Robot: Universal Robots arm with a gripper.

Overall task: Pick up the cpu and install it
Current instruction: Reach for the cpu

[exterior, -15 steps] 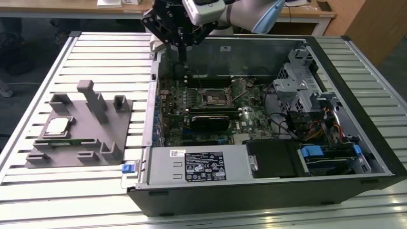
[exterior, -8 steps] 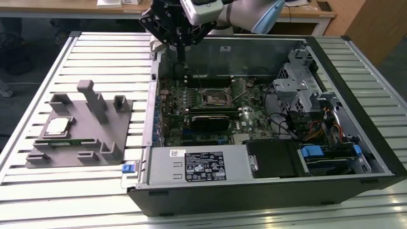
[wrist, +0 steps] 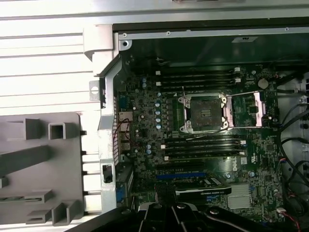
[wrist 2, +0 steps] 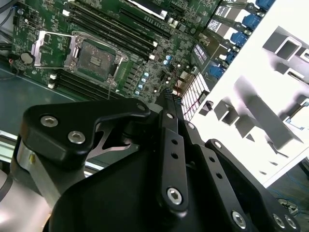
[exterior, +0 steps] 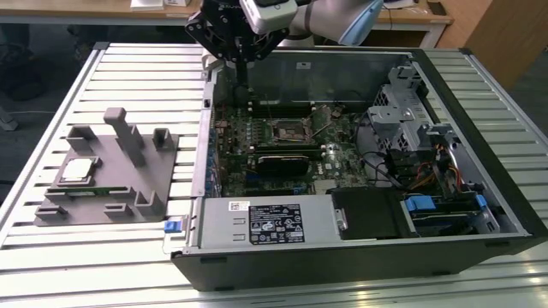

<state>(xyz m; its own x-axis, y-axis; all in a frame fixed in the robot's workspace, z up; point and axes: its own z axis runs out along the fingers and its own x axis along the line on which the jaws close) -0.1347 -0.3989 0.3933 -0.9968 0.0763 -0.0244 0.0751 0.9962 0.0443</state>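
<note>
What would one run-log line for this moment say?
end effector: over open computer case | cpu: on grey fixture | motherboard socket: empty

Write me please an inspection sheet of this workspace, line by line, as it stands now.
Surface: slatted metal table, carrying an open computer case and a grey fixture.
Job's things: cpu lies flat on the fixture, outside the case; motherboard socket stands open, no chip in it.
Clutter: green memory stick on the fixture, beside the cpu.
Grippers: gripper hangs over the case's far side, apart from the cpu.
Cables: black and orange cables inside the case, at the exterior view's right.
Surroundings: wooden desk behind the table.
</note>
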